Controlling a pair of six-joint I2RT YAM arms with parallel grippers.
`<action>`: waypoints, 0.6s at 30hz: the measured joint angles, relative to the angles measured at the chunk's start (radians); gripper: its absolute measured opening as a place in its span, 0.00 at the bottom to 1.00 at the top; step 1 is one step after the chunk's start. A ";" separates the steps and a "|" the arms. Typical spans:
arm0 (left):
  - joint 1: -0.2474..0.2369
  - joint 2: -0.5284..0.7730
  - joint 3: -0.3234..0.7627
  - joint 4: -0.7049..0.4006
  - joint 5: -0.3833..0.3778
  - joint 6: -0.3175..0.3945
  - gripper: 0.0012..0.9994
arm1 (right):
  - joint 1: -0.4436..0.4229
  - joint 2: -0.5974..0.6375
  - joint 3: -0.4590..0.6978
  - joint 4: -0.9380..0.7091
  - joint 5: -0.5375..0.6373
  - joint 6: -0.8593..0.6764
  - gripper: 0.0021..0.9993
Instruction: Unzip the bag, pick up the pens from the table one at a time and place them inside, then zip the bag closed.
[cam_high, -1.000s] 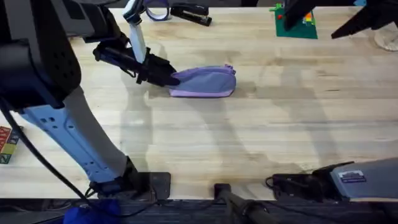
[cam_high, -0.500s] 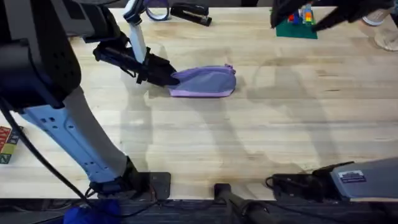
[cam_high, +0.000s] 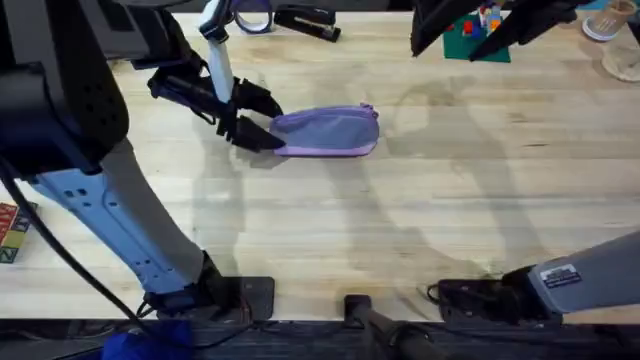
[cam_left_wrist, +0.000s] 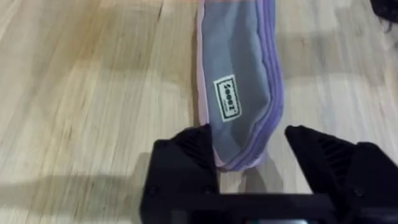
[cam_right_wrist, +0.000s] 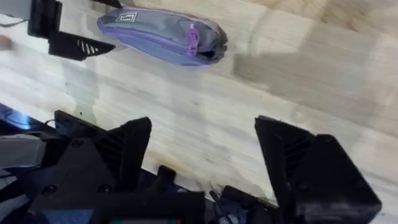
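As seen from overhead, broad pale tabletop (cam_high: 450, 200), with bag (cam_high: 328, 132) lying flat near the middle, long axis running left to right. Judged closed along the zipper, so unzipping not yet done.

Left gripper (cam_high: 262, 122) at the bag's left end, open, jaws straddling that end rather than clamping it. In line with the long axis, so well placed to pin the fabric. Clearly the nearer arm. Right gripper (cam_right_wrist: 202, 134) raised above the far right of the tabletop, well apart from the bag, jaws spread wide, holding nothing. Next move probably the left gripper backing away from the bag's left end.

From the left wrist: one finger (cam_left_wrist: 193, 149) touching the bag's edge, the other just beside it with a gap, plus a small white label (cam_left_wrist: 227, 106) on the grey face. From the right wrist: purple zipper pull (cam_right_wrist: 193, 38) near the right end, opposite the left gripper.
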 joint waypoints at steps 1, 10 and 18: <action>0.000 0.000 0.000 -0.001 -0.007 0.000 0.74 | 0.000 0.000 0.000 0.000 0.000 0.000 1.00; 0.001 -0.007 0.055 -0.057 -0.150 0.000 0.88 | 0.000 0.000 0.000 0.001 0.000 0.000 1.00; 0.001 -0.094 0.255 -0.162 -0.249 0.000 0.93 | 0.000 0.000 0.000 0.001 0.001 -0.003 1.00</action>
